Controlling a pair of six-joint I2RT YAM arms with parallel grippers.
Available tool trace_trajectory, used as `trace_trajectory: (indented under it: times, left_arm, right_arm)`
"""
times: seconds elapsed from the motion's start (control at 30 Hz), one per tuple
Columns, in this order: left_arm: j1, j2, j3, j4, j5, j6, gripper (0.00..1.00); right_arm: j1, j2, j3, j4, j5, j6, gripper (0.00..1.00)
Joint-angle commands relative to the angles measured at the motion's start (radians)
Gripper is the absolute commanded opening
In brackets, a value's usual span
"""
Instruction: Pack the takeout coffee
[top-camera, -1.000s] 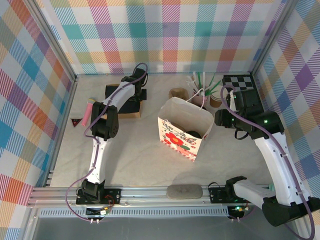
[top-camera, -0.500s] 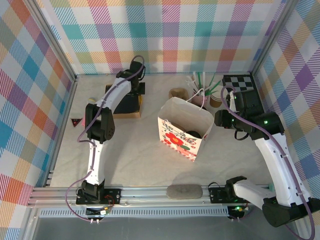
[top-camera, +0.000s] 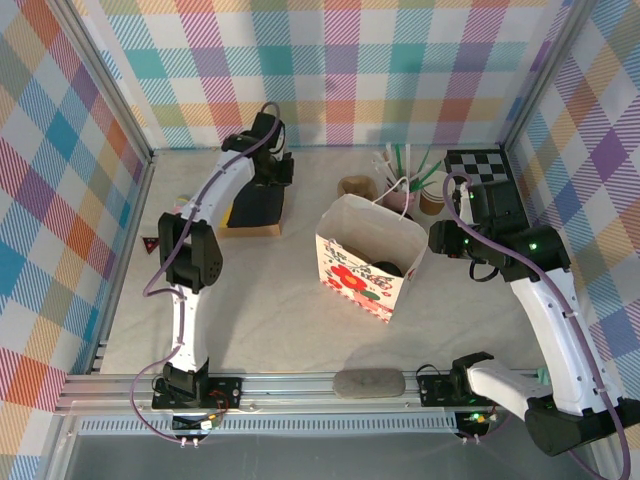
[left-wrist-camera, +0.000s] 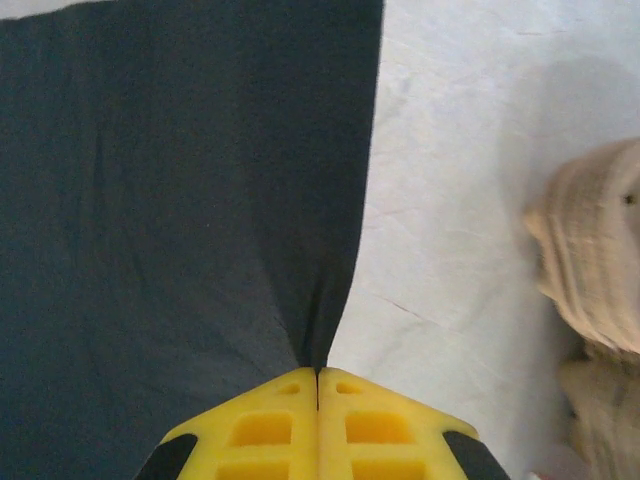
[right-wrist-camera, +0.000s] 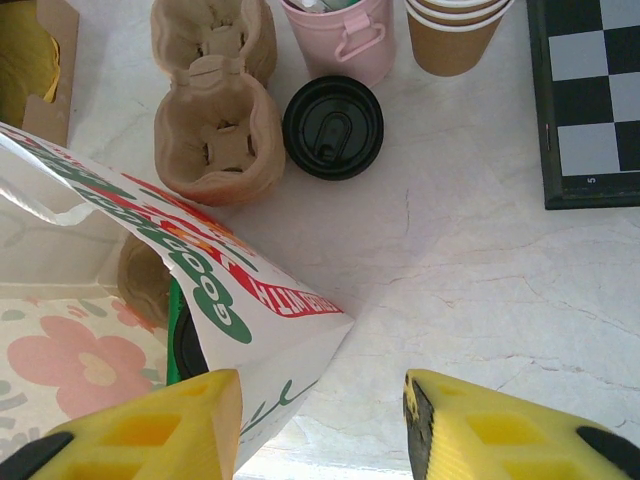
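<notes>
Two tools are at work at opposite ends of the bench (right-wrist-camera: 480, 260). The left tool (left-wrist-camera: 318, 372) is clenched at the far left, and the edge of a dark sheet (left-wrist-camera: 180, 200) creases right into its tips, so it appears to be pinching that sheet, probably to get it out of the way. This has no visible connection with the cup.

The right tool (right-wrist-camera: 320, 385) is released, its yellow fingers (right-wrist-camera: 150, 425) spread with nothing between them. It hangs over the near corner of the flowered paper bag (right-wrist-camera: 240, 300). The bag stands upright with its mouth open, which leaves room to lower a cup in from above.

A loose round black lid shows from overhead. It lies flat on the bench just beside a pulp cup carrier (right-wrist-camera: 215, 140) and close to the pink cup (right-wrist-camera: 340, 35), apart from the bag. There is no cup under the lid. A stack of kraft cups (right-wrist-camera: 455, 35) and a checkered board (right-wrist-camera: 590, 100) lie further right.

Inside the bag there is a dark round shape beside something brown, and I cannot tell what they are.
</notes>
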Motion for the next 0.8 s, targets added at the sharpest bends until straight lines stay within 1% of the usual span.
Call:
trace_trajectory:
  times: [0.0,0.1,0.3,0.4,0.57,0.77]
  left_arm:
    - [0.006,-0.079,0.016,-0.012,0.126,-0.015,0.0]
    - [0.028,-0.096,0.004,0.009,0.157,-0.032,0.0]
    - [0.133,-0.099,-0.071,0.073,0.28,-0.088,0.0]
    - [0.175,-0.091,-0.116,0.1,0.317,-0.108,0.0]
    - [0.183,-0.073,-0.154,0.113,0.353,-0.11,0.0]
    - [0.182,-0.102,-0.192,0.154,0.346,-0.124,0.0]
  right_arm:
    - [-0.003,-0.013,0.009,0.021,-0.021,0.015,0.47]
    - [-0.003,-0.011,0.002,0.029,-0.038,0.023,0.47]
    - [-0.004,-0.014,-0.002,0.029,-0.056,0.027,0.46]
    - [-0.004,-0.015,-0.007,0.032,-0.06,0.028,0.46]
    - [-0.004,-0.015,-0.009,0.034,-0.066,0.03,0.46]
    - [-0.004,-0.014,-0.005,0.039,-0.075,0.032,0.46]
